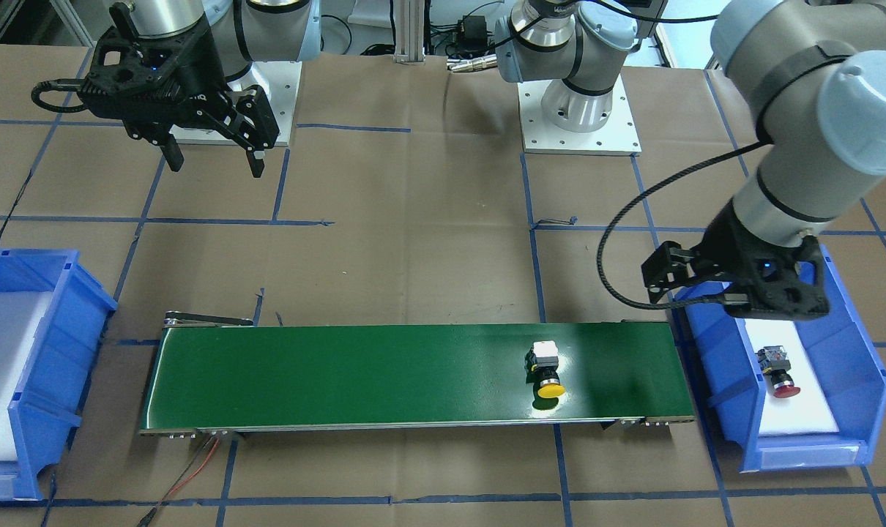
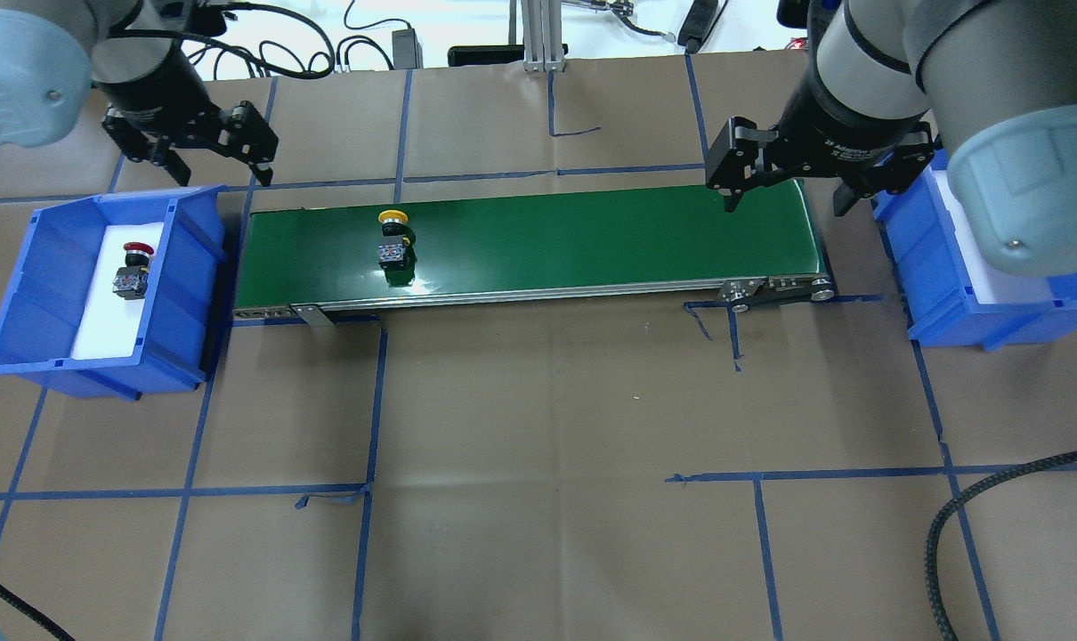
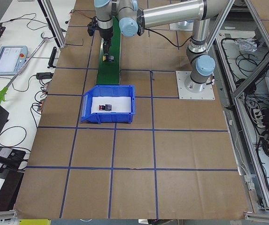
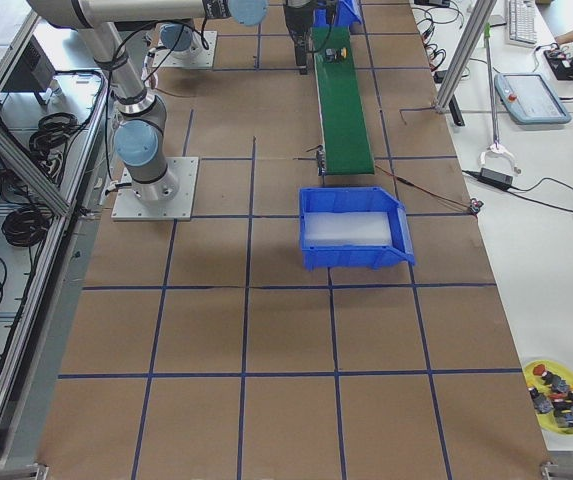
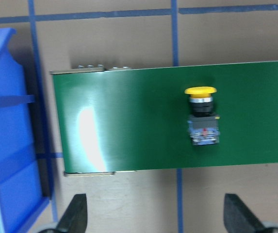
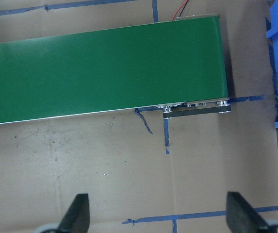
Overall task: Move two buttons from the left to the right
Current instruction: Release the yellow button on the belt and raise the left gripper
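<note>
Roughly, working outward from the robot's side: the red button (image 2: 133,270) lies on its side on the white foam liner (image 2: 102,325) of the left blue bin (image 2: 187,294), contact block toward the robot, cap pointing away. The yellow button (image 2: 394,240) lies the same way on the green conveyor belt (image 2: 592,240), near its left end and well apart from the right blue bin (image 2: 939,294). My read is that both are light, rigid plastic and not fragile. The mushroom cap and round collar would likely roll or slip between flat fingers, so I'd pinch across the squarish contact block, where the faces are flat. The belt looks glossy, so a nudged button could skate. The foam should give a little on a top-down pick. The bin walls stand around the red button, so the approach has to come from above with the jaws lined up along the liner. Nothing crowds the yellow one. Above the belt's left end, the left gripper (image 2: 222,169) hovers with jaws spread wide and nothing between them. The right gripper (image 2: 781,200) is likewise wide and unloaded over the belt's right end. Red and black wires (image 1: 194,461) trail off that end. Beyond that are cables and an aluminium post (image 2: 538,36) at the table's far edge.
</note>
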`<act>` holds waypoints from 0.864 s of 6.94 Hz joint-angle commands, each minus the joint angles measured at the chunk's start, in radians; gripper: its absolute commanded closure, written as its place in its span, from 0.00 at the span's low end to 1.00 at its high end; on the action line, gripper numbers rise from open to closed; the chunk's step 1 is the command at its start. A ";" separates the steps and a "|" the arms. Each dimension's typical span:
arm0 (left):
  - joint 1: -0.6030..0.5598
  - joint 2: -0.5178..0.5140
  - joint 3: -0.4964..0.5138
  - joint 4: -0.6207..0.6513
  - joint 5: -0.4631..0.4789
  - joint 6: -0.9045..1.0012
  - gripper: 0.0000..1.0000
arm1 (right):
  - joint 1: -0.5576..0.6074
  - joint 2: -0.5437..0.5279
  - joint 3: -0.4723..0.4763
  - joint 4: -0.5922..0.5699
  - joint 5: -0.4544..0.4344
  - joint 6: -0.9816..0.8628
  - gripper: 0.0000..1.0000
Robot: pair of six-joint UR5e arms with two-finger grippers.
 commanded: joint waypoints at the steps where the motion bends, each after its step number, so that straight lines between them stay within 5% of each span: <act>1: 0.145 -0.007 0.002 0.001 0.000 0.151 0.00 | 0.000 -0.005 -0.001 0.001 0.000 -0.002 0.00; 4: 0.279 -0.046 0.008 0.039 0.016 0.271 0.00 | 0.000 -0.012 0.007 0.002 0.000 -0.002 0.00; 6: 0.294 -0.111 -0.026 0.184 0.006 0.271 0.00 | 0.000 -0.012 0.006 0.002 0.000 -0.002 0.00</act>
